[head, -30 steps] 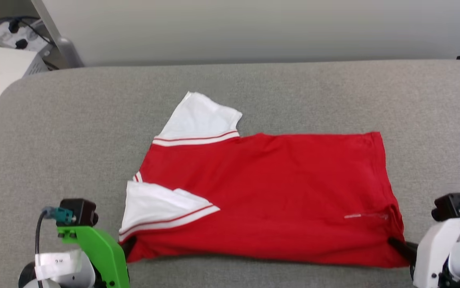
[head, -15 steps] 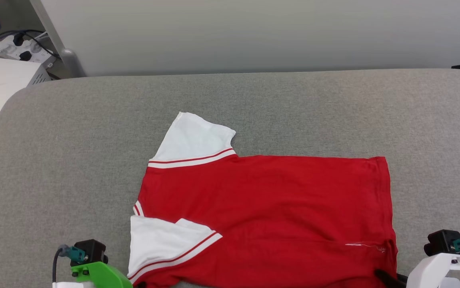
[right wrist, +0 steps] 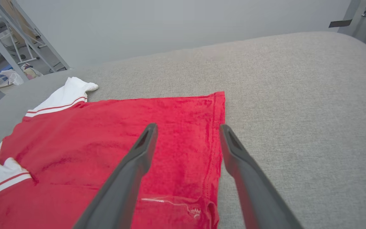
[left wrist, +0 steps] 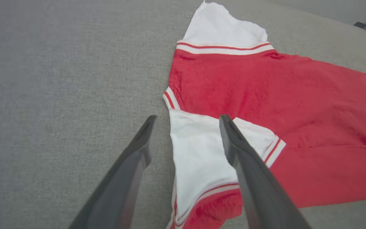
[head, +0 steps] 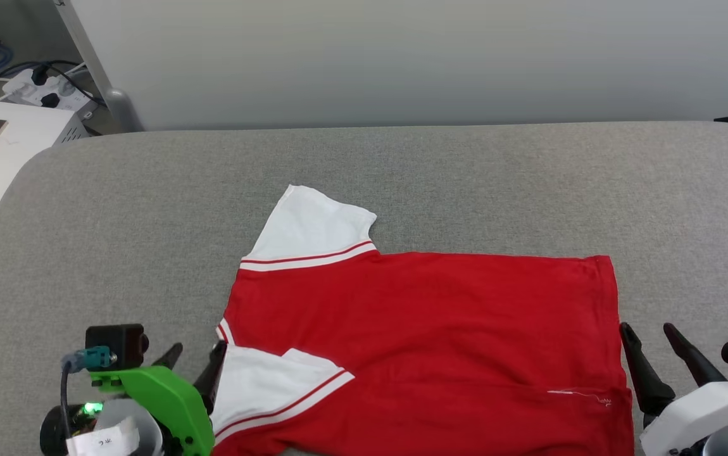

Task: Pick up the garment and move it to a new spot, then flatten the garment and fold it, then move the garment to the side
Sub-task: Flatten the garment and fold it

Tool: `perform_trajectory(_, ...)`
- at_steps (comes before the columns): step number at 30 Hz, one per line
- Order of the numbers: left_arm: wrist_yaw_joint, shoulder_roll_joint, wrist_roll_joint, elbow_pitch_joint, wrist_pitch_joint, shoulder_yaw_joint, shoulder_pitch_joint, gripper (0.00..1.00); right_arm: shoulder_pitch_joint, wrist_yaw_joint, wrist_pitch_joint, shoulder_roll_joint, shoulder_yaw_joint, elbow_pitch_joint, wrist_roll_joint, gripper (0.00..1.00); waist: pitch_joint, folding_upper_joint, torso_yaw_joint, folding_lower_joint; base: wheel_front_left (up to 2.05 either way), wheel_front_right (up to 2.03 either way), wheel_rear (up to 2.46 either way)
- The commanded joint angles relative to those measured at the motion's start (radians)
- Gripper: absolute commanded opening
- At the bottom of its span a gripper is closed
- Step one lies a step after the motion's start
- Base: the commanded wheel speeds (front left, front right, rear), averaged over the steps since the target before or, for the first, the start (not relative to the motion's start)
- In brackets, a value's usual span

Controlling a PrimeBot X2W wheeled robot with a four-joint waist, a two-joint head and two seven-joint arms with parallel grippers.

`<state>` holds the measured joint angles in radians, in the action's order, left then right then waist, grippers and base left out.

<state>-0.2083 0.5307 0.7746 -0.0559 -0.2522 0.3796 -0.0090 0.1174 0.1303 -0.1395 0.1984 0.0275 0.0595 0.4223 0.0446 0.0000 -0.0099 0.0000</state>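
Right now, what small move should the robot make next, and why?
Probably send the open left gripper to the far sleeve and fold it in: the garment lies flat, the near sleeve is already folded over, and the right gripper is open too.

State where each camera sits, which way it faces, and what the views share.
Head: up high, looking down and forward at the shirt on the grey cushion; left fingers and right fingers at the bottom corners.
Left wrist: along the left fingers, facing the near white sleeve.
Right wrist: along the right fingers, facing the shirt's hem.
Shared: all show the shirt.
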Motion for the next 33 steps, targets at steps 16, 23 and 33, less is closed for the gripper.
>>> perform_trajectory(16,0.005,-0.109,-0.156,0.153,0.256,-0.018,-0.364,1.00,-0.158,0.000,0.124,-0.029,-0.002,0.171,-0.117,1.00,0.264,0.0000,-0.093,0.0000,0.00,0.00,0.00)
perform_trajectory(23,0.110,-0.098,-0.109,0.331,0.125,0.002,-0.582,1.00,-0.231,0.000,0.143,-0.012,-0.018,0.158,-0.101,1.00,0.345,0.0000,-0.144,0.0000,0.00,0.00,0.00)
perform_trajectory(33,0.235,-0.023,-0.012,0.555,-0.209,0.024,-0.832,1.00,-0.274,0.000,0.173,-0.019,-0.050,0.109,-0.059,1.00,0.413,0.0000,-0.216,0.0000,0.00,0.00,0.00)
